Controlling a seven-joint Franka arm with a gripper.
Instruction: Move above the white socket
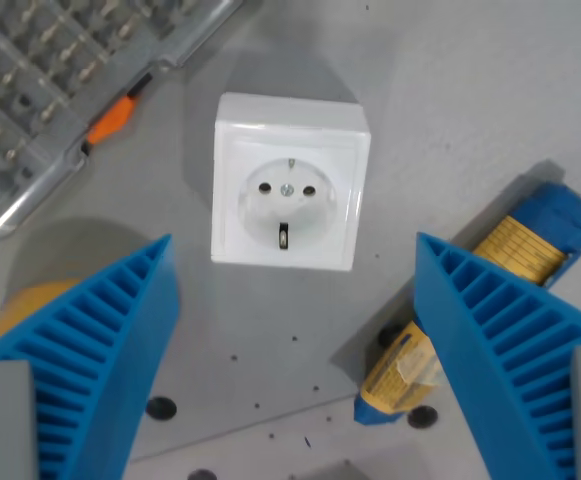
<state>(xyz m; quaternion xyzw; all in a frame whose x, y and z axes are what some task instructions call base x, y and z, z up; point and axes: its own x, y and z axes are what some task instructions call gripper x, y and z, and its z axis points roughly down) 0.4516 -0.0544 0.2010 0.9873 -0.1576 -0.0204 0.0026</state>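
Observation:
The white socket (290,182) is a square wall outlet lying flat on the grey surface, face up, in the upper middle of the wrist view. My gripper (295,250) hangs above it, open, with nothing between its two ribbed blue fingers (105,345). The fingers frame the picture at the lower left and lower right. The socket's lower edge lies about level with the fingertips, and the socket body sits slightly towards the top of the view from the gap between them.
A grey bit case (40,90) with an orange latch (115,118) lies at the upper left. A blue and yellow block (530,240) sits partly hidden behind the right finger. The grey plate (450,90) has small holes near its bottom edge.

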